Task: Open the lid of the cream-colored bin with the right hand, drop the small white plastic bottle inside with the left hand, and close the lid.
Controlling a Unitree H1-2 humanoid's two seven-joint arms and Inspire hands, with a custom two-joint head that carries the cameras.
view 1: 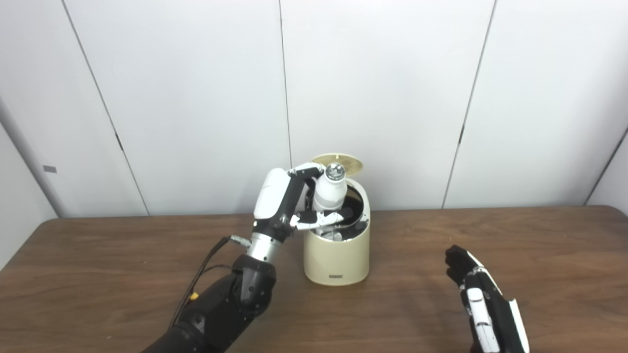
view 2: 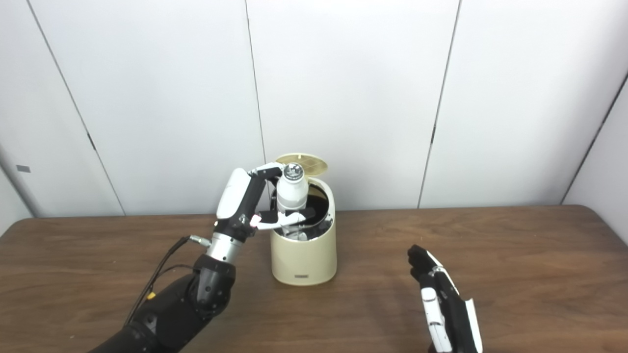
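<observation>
Lid (view 1: 337,162) of cream-colored bin (view 1: 336,255) stands open, tipped back behind mouth; opening step judged done. Left hand (view 1: 287,203) grips small white plastic bottle (view 1: 329,192) upright over bin mouth, base at rim level; release not yet made. Right hand (view 1: 478,299) empty, fingers closed together, well clear of bin, low at right. Left to do: drop, close lid. Brown wood table (view 1: 98,274); plain white panelled wall (view 1: 196,98) behind.
</observation>
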